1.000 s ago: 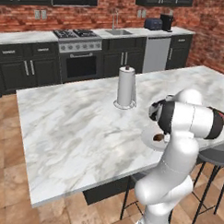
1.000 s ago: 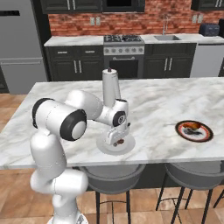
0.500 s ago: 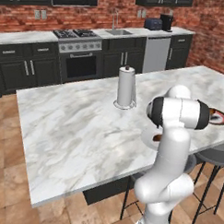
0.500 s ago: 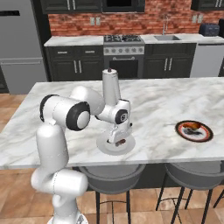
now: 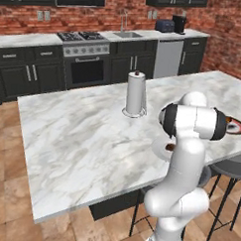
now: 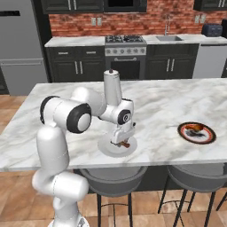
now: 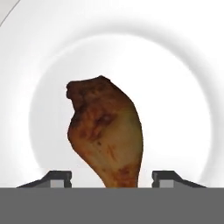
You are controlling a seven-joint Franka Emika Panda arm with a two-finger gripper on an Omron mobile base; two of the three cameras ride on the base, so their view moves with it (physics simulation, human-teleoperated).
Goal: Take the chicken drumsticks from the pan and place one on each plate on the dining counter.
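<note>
My claw (image 6: 121, 141) hangs low over a white plate (image 6: 107, 150) near the counter (image 6: 159, 106) edge. Fingers (image 7: 59, 178) stand apart on either side of a drumstick (image 7: 107, 131), not touching it; claw open. The drumstick lies on the plate straight ahead of the claw, narrow end toward me. Well off to the claw's right, a dark, red-rimmed plate (image 6: 196, 132) carries a second drumstick (image 6: 194, 129). Paper-towel roll (image 5: 135, 93) stands upright just beyond the claw.
</note>
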